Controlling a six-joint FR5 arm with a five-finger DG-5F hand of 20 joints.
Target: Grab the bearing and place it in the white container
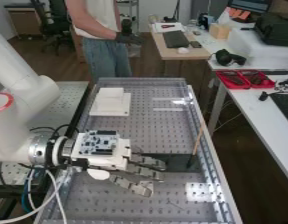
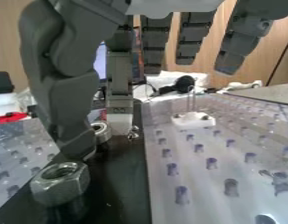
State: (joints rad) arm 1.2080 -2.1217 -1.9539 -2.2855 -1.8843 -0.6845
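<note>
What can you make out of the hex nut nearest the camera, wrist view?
The hex nut is dull grey and looks like metal: six-sided, corners eased at the top, with a round hole that appears threaded inside. It lies flat, hole facing up, on the glossy dark surface, with a faint reflection beneath. No damage is evident. The hand hangs with one tip right by its upper edge; whether they touch, I can't tell.

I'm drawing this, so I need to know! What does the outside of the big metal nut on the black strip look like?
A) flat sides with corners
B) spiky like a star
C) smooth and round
A: the nut on the black strip shows flat faces meeting at corners.
</note>
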